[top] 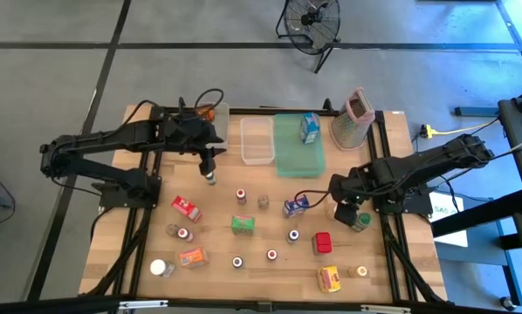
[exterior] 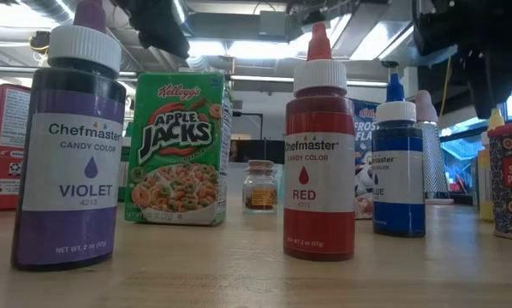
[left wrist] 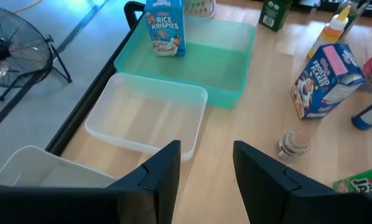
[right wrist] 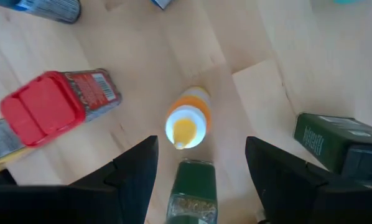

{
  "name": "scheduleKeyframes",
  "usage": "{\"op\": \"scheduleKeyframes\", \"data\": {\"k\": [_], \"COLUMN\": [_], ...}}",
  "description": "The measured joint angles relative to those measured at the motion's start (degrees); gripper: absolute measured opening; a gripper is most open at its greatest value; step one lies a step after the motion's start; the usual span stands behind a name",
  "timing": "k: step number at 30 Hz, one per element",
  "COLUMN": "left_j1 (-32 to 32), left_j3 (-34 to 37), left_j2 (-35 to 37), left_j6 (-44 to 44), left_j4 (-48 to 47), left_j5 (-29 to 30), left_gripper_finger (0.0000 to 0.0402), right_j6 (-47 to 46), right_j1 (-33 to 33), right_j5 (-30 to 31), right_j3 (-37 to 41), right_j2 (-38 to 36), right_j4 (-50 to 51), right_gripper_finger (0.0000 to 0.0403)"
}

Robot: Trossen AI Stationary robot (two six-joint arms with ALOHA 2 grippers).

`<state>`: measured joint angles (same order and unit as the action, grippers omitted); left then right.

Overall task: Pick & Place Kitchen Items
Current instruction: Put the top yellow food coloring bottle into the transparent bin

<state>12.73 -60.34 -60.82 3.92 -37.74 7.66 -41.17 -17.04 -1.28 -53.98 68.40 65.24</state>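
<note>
A: R gripper (right wrist: 198,180) status?
B: Jaws stood open, empty, over yellow-capped bottle (right wrist: 187,126) beside red tin (right wrist: 52,106), table's right side.
A: L gripper (left wrist: 206,165)?
B: Open, empty, near clear bin (left wrist: 145,112).
A: Advice?
B: Centre on cap, descend straight; green jar (right wrist: 192,196) sat close.
</note>
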Motion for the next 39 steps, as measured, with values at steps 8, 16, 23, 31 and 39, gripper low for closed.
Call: {"op": "scheduleKeyframes", "data": {"k": [8, 16, 23, 31, 39], "left_j1": [0.0, 0.0, 0.0, 0.0, 0.0], "left_j3": [0.0, 0.0, 0.0, 0.0, 0.0], "left_j2": [0.0, 0.0, 0.0, 0.0, 0.0], "left_j6": [0.0, 0.0, 0.0, 0.4, 0.9], "left_j4": [0.3, 0.3, 0.3, 0.3, 0.3], "left_j5": [0.0, 0.1, 0.2, 0.2, 0.2], "left_gripper_finger": [0.0143, 0.0143, 0.0143, 0.0143, 0.0143], "right_j6": [0.1, 1.4, 1.5, 1.6, 2.2], "right_j1": [0.0, 0.0, 0.0, 0.0, 0.0], "right_j5": [0.2, -0.3, -0.2, 0.4, 0.6], "right_j3": [3.8, 7.2, 9.1, 10.5, 10.6], "right_j2": [0.1, 0.2, 0.2, 0.3, 0.3], "right_j4": [-3.4, -9.8, -10.8, -12.7, -13.0], "right_gripper_finger": [0.0244, 0.0244, 0.0244, 0.0239, 0.0196]}}
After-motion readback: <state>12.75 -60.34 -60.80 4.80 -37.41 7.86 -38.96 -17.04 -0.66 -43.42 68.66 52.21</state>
